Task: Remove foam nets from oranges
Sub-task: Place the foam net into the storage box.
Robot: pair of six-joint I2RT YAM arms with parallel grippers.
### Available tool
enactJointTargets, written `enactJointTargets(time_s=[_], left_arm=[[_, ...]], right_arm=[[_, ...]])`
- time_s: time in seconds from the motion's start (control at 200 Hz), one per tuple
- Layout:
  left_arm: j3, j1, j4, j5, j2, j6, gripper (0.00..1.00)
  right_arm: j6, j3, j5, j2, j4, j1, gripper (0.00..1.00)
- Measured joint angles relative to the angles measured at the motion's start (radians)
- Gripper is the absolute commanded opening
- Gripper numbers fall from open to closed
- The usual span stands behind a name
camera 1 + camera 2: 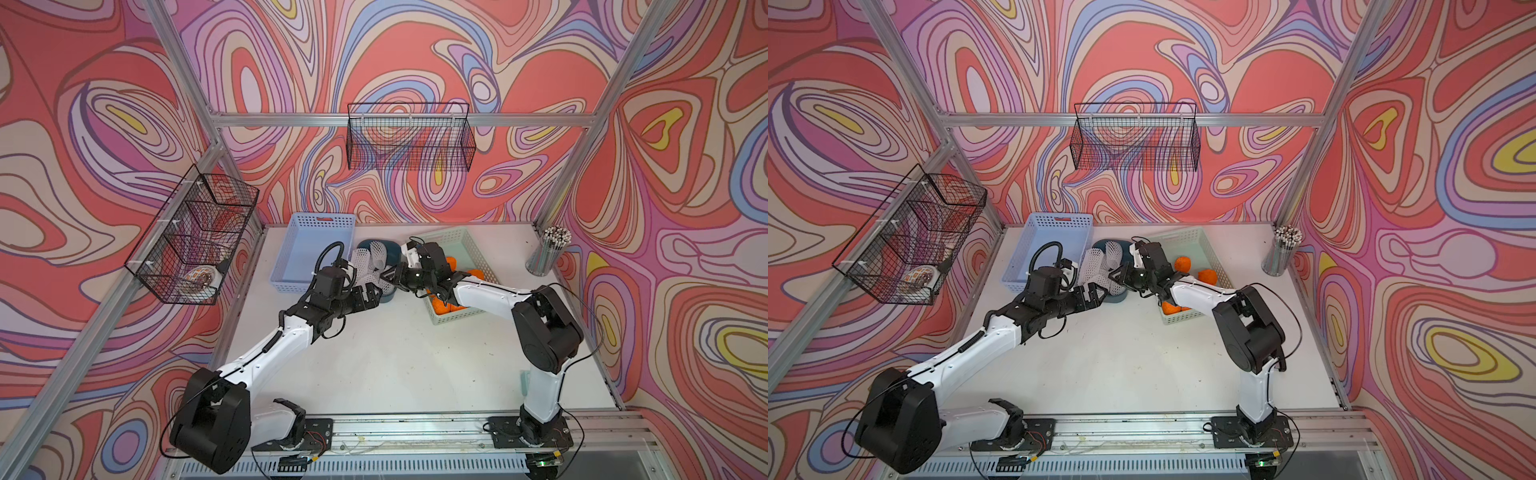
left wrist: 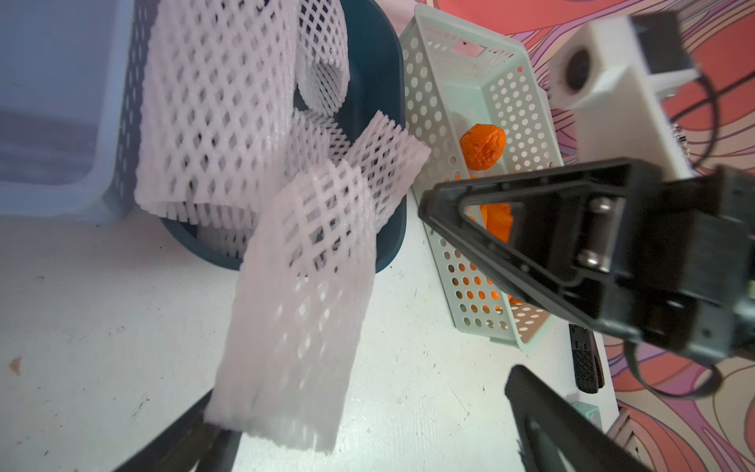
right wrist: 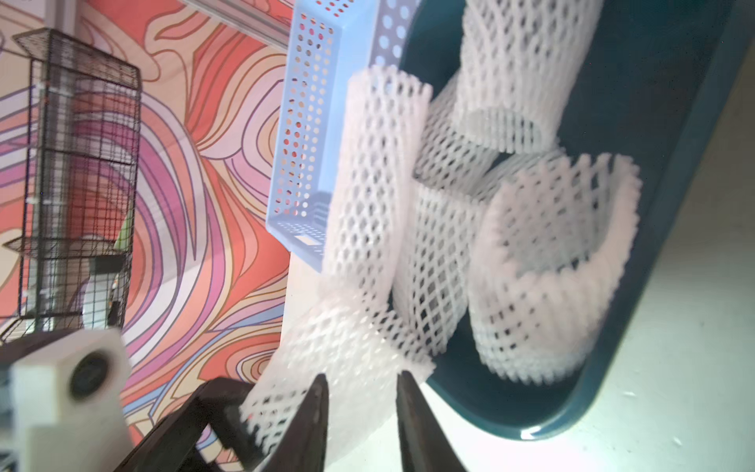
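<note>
Foam net (image 2: 294, 294), loose and blurred, hangs over the near rim of the dark bowl (image 2: 380, 81) at the back of the table (image 1: 395, 365). Its lower end lies against one finger (image 2: 184, 443) of the left gripper (image 2: 363, 388), which is spread wide and grips nothing. Right gripper (image 3: 361, 380) is slightly parted, with mesh visible through the gap but not pinched. More foam nets (image 2: 212, 102) are heaped in the bowl. Bare oranges (image 2: 484, 147) sit in the green basket (image 2: 445, 81) just beside it.

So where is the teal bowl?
In both top views the teal bowl sits toward the back, between the blue basket and the green basket.
</note>
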Motion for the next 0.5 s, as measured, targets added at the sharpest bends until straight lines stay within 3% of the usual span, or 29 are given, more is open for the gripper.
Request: enactJointTargets(time_s=[0.361,0.501], left_arm=[[0.002,0.006,0.185,0.079,0.121,-0.056,1.0],[0.002,0.006,0.213,0.09,0.149,-0.056,1.0]], right_arm=[[0.028,0.033,-0.091,0.047,0.005,-0.004,0.62],[0.011,0.063,-0.093,0.055,-0.045,-0.005,0.64]])
